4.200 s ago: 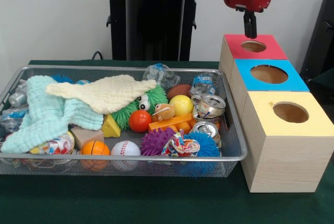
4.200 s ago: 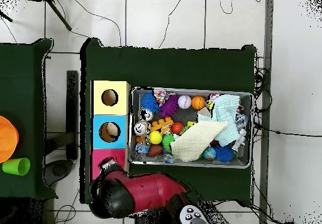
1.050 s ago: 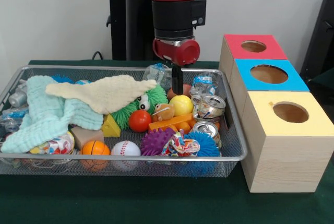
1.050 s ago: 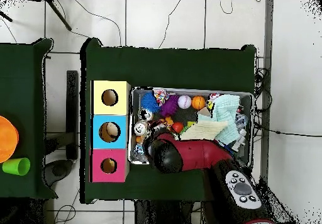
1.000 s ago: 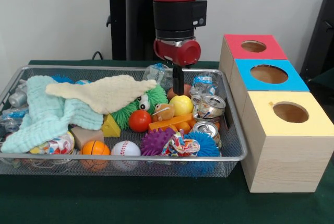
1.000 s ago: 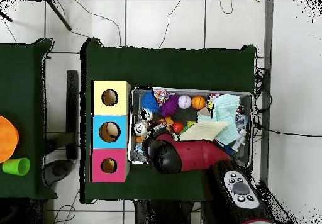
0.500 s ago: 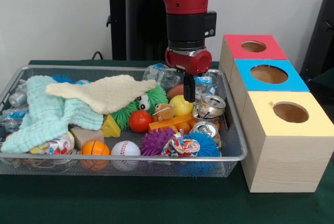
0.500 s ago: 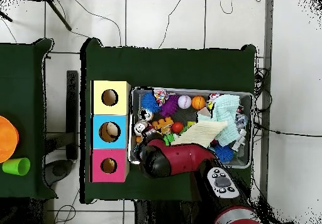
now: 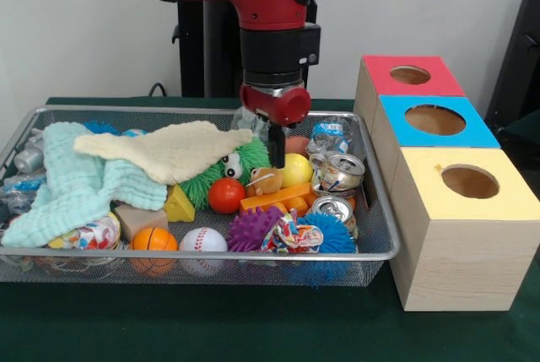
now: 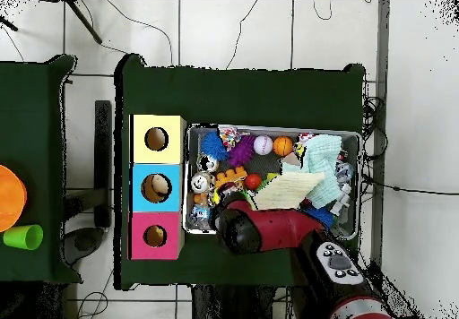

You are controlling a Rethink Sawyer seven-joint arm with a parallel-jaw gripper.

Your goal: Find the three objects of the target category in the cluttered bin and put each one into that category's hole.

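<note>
Across the bench, from the front, I saw the gripper (image 9: 276, 158) hanging over the wire bin (image 9: 375, 248), just beside the yellow ball (image 9: 295, 170); whether it was open I couldn't tell. From overhead, the arm (image 10: 269, 232) covered the bin's near side.

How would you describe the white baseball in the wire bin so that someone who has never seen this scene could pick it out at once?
Start at the wire mesh bin on the green table and follow its front wall, the one nearest the camera. The baseball lies against that wall, between the orange basketball and the purple spiky ball. It is the only smooth white ball, marked with red stitching.
</note>
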